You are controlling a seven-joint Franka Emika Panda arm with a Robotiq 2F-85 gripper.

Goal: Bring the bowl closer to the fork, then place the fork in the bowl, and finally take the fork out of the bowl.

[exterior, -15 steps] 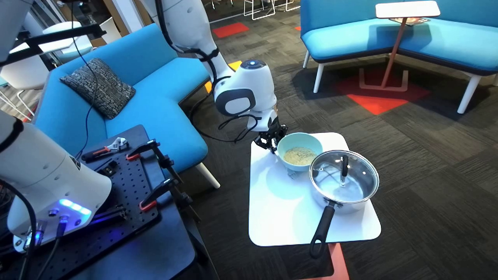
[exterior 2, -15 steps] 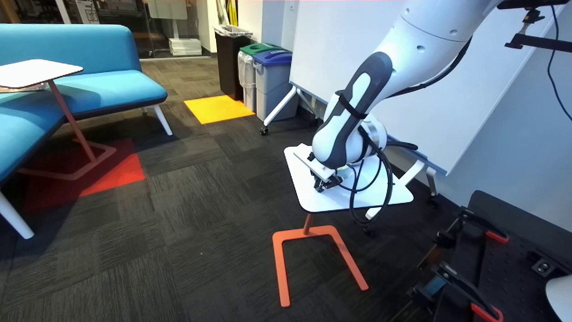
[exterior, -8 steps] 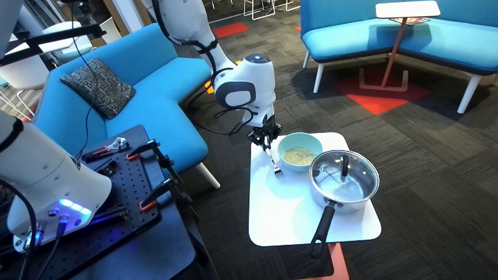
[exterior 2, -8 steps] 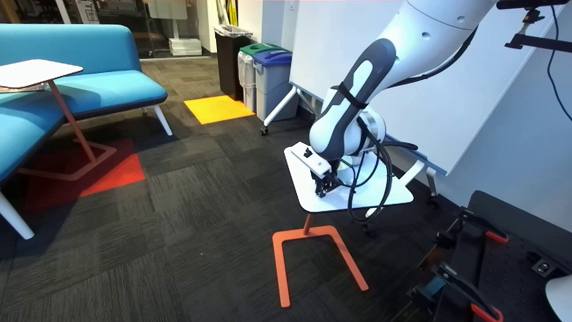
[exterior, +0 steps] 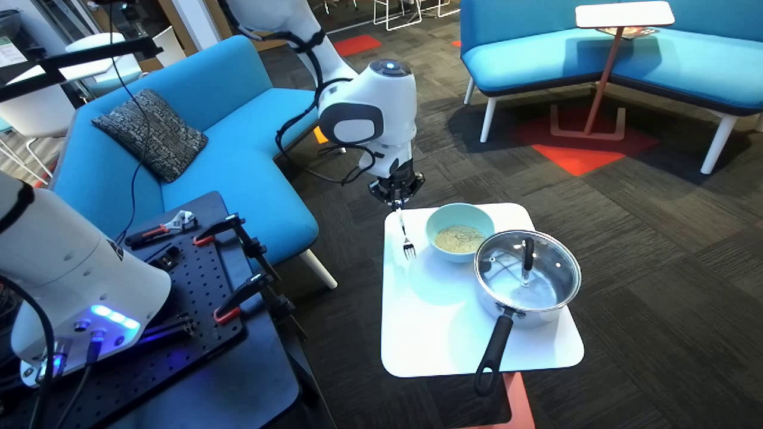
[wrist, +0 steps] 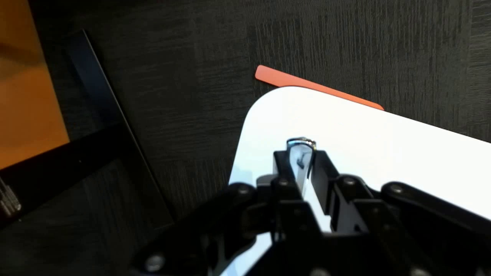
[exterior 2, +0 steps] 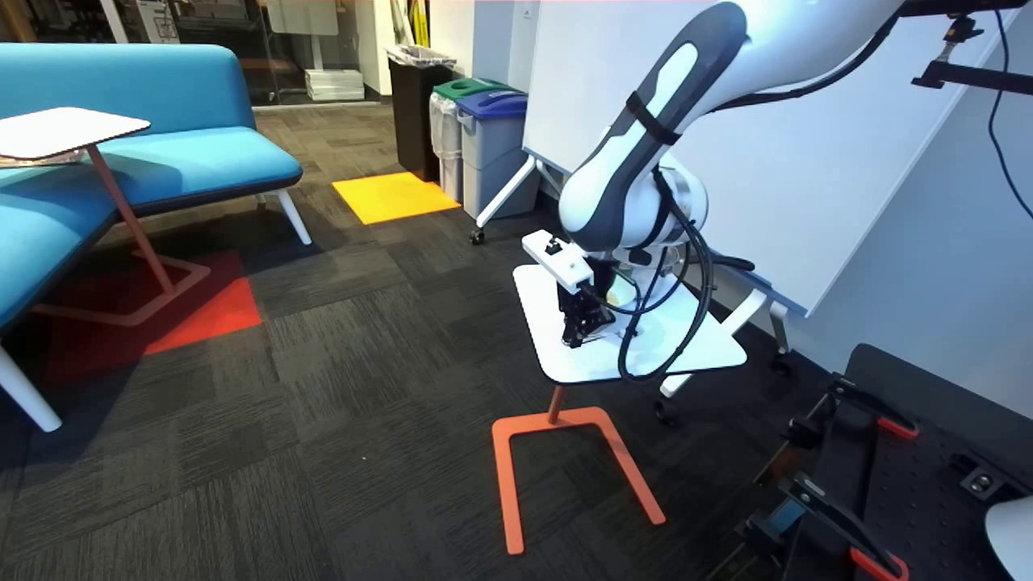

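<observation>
Fork (exterior: 406, 237) — pinched between the jaws — has shifted away from the bowl (exterior: 456, 215), which stayed put.

Silvery fork (exterior: 405, 237) aslant, tines down, beside the upright pale-blue bowl (exterior: 460, 215) (speckled beige inside)

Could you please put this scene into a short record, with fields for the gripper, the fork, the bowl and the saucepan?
Gripper: shut on the handle of the fork
Fork: outside the bowl and beside it, tines pointing away from the gripper; whether it touches the table cannot be told
Bowl: light blue, upright on the white side table, with a pale grainy-looking layer inside
Saucepan: on the same table, next to the bowl, glass lid on
</observation>
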